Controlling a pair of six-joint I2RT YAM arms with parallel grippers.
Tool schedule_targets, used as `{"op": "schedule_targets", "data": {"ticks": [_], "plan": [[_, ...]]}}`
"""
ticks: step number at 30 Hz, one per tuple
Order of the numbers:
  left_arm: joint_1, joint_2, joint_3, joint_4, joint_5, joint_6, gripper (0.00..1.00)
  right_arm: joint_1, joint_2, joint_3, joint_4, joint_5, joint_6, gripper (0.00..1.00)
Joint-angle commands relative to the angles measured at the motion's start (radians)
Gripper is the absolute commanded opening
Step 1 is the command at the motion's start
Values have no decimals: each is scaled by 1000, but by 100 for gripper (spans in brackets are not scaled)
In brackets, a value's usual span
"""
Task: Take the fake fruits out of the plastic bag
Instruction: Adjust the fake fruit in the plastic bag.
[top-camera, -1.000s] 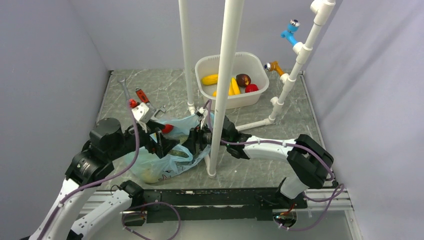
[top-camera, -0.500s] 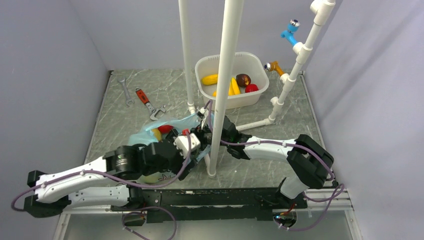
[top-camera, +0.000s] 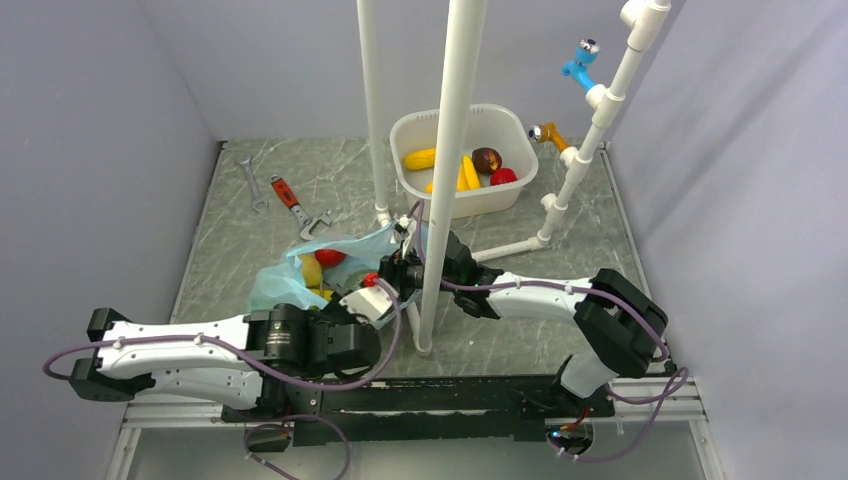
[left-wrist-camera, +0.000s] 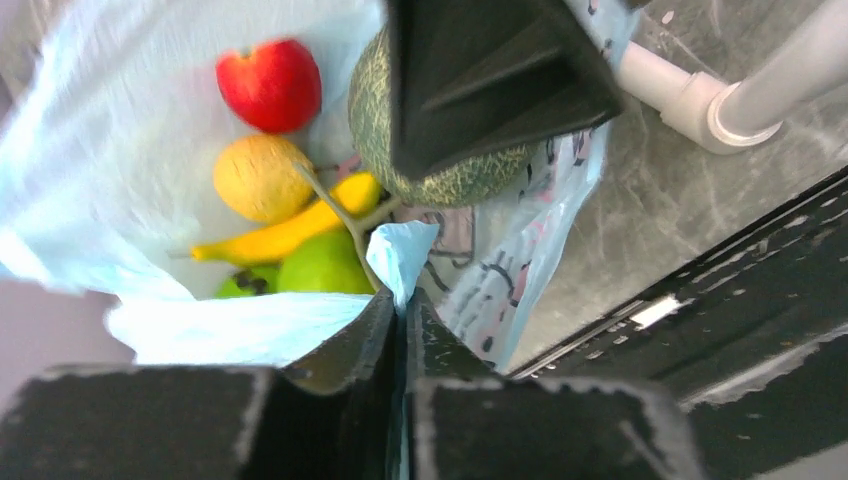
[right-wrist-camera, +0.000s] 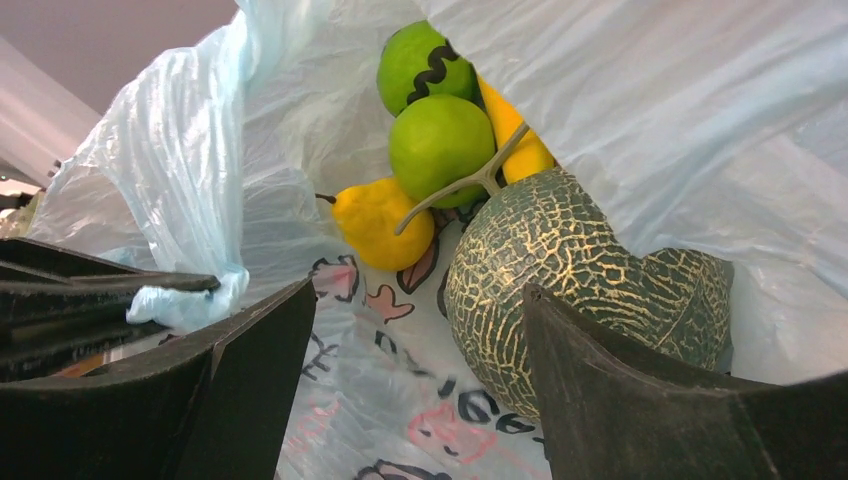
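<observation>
Evidently the plastic bag (left-wrist-camera: 90, 220) is being held open for a pick. It lies by the near edge of the table (top-camera: 230, 210), left of middle. The left gripper (left-wrist-camera: 400, 312) is clamped on a fold of its rim. The right gripper (right-wrist-camera: 420, 300) sits inside the mouth, jaws wide and holding nothing, with the netted melon (right-wrist-camera: 580, 270) just ahead between them. Green apples (right-wrist-camera: 440, 150) and a yellow pear (right-wrist-camera: 380, 225) lie deeper. Next, I judge, the right jaws must ease forward and close around the melon without snagging plastic.
</observation>
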Motion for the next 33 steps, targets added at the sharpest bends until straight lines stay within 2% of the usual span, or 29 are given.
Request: {"op": "schedule_targets", "data": {"ticks": [1,3,4,9,13,17,19,24,30,33], "plan": [[-58,-86,18,-269,-45,-431,7,11,-12,72,18,-18,-56,78],[-75,-151,9,-335,-35,-565,3,12,1,100,18,-19,-63,79],[-75,-204,-11,-317,-13,-591,2,12,16,119,15,-27,-62,79],[-76,-425,-142,-91,88,-535,0,37,91,202,13,-42,-48,75],[-76,-568,-215,-120,111,-647,0,43,128,174,29,-19,-20,66],[-76,-656,-272,-25,175,-596,0,49,118,113,-28,107,-53,64],[-75,-656,-279,-40,201,-619,0,49,103,76,-63,164,-78,64],[-76,-585,-285,-2,278,-569,0,50,62,6,-122,273,-127,63],[-76,-442,-242,-27,296,-544,0,48,23,-77,-109,333,-133,63],[-75,-417,-227,-80,282,-591,0,48,29,-95,-120,358,-128,62]]}}
